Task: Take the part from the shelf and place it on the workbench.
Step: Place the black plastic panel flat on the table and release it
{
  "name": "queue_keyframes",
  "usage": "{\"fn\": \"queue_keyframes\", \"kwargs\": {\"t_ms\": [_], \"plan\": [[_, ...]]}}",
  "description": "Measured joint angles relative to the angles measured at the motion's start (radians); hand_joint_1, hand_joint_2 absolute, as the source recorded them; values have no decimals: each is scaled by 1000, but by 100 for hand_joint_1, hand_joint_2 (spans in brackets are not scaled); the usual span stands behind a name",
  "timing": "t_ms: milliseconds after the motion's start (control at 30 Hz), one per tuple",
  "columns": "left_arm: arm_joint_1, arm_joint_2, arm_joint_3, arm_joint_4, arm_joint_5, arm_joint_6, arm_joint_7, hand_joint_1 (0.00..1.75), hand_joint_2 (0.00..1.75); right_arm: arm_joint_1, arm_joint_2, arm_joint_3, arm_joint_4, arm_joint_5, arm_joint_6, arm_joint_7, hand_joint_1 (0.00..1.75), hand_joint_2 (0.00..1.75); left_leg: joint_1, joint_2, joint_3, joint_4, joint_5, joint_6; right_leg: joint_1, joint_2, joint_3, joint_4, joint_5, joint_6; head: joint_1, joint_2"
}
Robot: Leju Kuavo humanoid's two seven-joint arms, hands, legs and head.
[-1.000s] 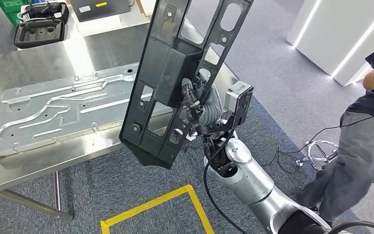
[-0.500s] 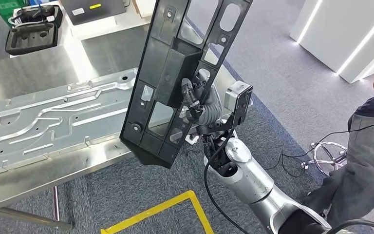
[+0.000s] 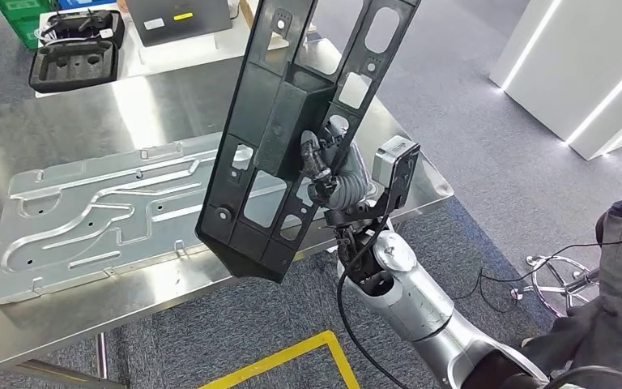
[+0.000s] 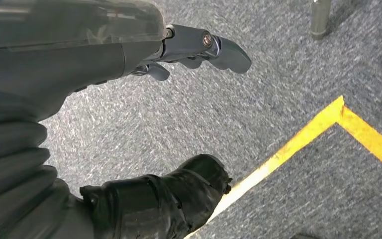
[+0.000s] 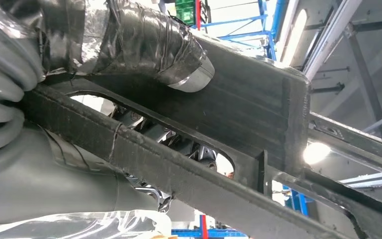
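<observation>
The right hand (image 3: 317,162) holds the black part (image 3: 291,121) up high and almost on end, so it clears the edge of the workbench (image 3: 89,121) before going down. The left hand (image 4: 144,124) hangs by the floor with nothing in it, fingers apart.

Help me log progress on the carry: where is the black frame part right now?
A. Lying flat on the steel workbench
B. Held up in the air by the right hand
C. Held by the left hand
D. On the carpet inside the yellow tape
B: the right hand grips the black frame part, which hangs tilted above the edge of the steel workbench, not resting on it.
</observation>
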Motion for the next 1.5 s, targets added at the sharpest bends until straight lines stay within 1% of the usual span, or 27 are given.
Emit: {"fn": "queue_keyframes", "kwargs": {"t_ms": [67,133,200,300,367,433,467,500,567,600,667,733,767,833,867,933,967,1000,1033,1067,1133,1200,1267,1367,1400,1467,1500], "plan": [[3,-1,0,0,0,0,0,0,175,0,0,0,0,0,0,0,175,175,-2,-1,18,5,-19,-2,9,-1,30,-125,99,-15,0,0],[2,-4,0,0,0,0,0,0,175,-1,0,0,0,0,0,0,175,175,-3,-2,26,9,-33,-8,19,-2,57,-223,143,-29,-2,0],[1,-5,0,0,0,-1,0,0,175,-1,0,0,0,0,0,0,175,175,-4,-1,30,14,-38,-17,22,-3,67,-249,139,-40,-4,0],[0,-3,0,0,0,0,0,0,175,-4,0,0,-1,0,0,0,175,175,-4,1,25,43,-58,-34,9,-3,98,-267,141,-53,-4,0],[-3,-4,0,0,0,0,0,0,175,-7,0,0,-1,0,0,0,175,175,6,2,-27,137,-97,-52,4,-4,117,-277,135,-56,-6,0],[-2,-4,0,0,0,0,0,0,175,-6,0,0,-1,0,0,0,175,175,21,3,-103,250,-132,-68,-1,-5,132,-278,122,-54,-8,0],[-1,-4,0,0,0,0,0,0,175,-5,0,0,-1,0,0,0,175,175,27,4,-128,274,-129,-75,-4,-4,140,-278,114,-51,-8,0],[1,-4,0,0,0,0,0,0,175,-4,0,0,-1,0,0,0,175,175,33,4,-136,262,-106,-81,-7,-3,150,-277,106,-47,-8,0],[4,-3,0,0,0,0,0,0,175,-4,0,0,-1,0,0,0,175,175,42,6,-108,144,-11,-90,-16,-1,175,-275,85,-35,-7,0],[5,-2,0,0,0,0,0,0,175,-4,0,0,-1,0,0,0,175,175,44,6,-89,84,24,-93,-19,0,187,-274,75,-28,-8,0],[5,-2,0,0,0,-1,0,0,175,-5,0,0,0,0,0,0,175,175,38,9,-71,21,35,-87,-21,1,197,-273,59,-13,-12,0],[6,-2,0,0,0,-1,0,0,175,-3,0,0,0,0,0,0,175,175,32,11,-65,21,17,-69,-17,1,205,-269,48,1,-14,0],[7,-2,0,0,0,-1,0,0,175,-3,0,0,0,0,0,0,175,175,34,10,-56,22,23,-58,-17,0,209,-266,42,7,-13,0],[6,-2,0,0,0,-1,0,0,175,-5,0,0,-1,0,0,0,175,175,35,10,-39,19,16,-44,-18,-1,192,-221,31,10,-9,0],[4,-2,0,0,0,-1,0,0,175,-6,1,0,-1,0,0,0,175,175,34,9,-31,17,13,-38,-18,-2,162,-168,18,10,-8,0],[0,-1,0,0,0,0,0,0,175,-6,1,0,-1,0,0,0,175,175,29,8,-20,17,2,-27,-12,-2,71,-28,-25,7,-5,0],[-1,0,0,0,0,0,0,0,175,-5,1,0,-1,0,0,0,175,175,26,6,-14,17,-4,-24,-8,-2,27,24,-47,4,-5,0],[-1,0,0,0,0,0,0,0,175,-3,1,0,-1,0,0,0,175,175,22,4,-6,17,-11,-21,-4,-2,-6,48,-56,0,-4,0],[1,0,0,0,0,0,0,0,175,-2,1,0,0,0,0,0,175,175,19,2,3,17,-19,-20,0,-2,-22,40,-47,-6,-5,0],[2,-1,0,0,0,0,0,0,175,-2,1,0,0,0,0,0,175,175,16,1,14,17,-27,-19,6,-2,-20,-4,-12,-13,-5,0],[3,-3,0,0,0,0,0,0,175,-2,1,0,0,0,0,0,175,175,12,-2,35,18,-43,-19,18,-1,7,-135,95,-31,-5,0],[2,-5,0,0,0,0,0,0,175,-3,1,0,0,0,0,0,175,175,9,-5,43,20,-57,-25,27,0,28,-218,156,-44,-4,0],[2,-6,0,0,0,0,0,0,175,-3,1,0,0,0,0,0,175,175,6,-7,46,21,-64,-34,28,1,34,-230,159,-52,-3,0],[1,-2,0,0,0,0,0,0,175,-5,1,0,-1,0,0,0,175,175,6,-3,39,53,-89,-51,18,1,56,-241,161,-62,-4,0],[-1,-2,0,0,0,0,0,0,175,-6,1,0,-1,0,0,0,175,175,9,-1,18,93,-111,-59,15,1,63,-244,160,-65,-5,0],[-3,-3,0,0,0,0,0,0,175,-7,2,0,-1,0,0,0,175,175,16,3,-51,219,-165,-72,14,0,68,-244,154,-68,-7,0],[-3,-3,0,0,0,0,0,0,175,-6,2,0,-1,0,0,0,175,175,19,4,-85,270,-181,-76,14,1,69,-243,150,-68,-7,0]]}}
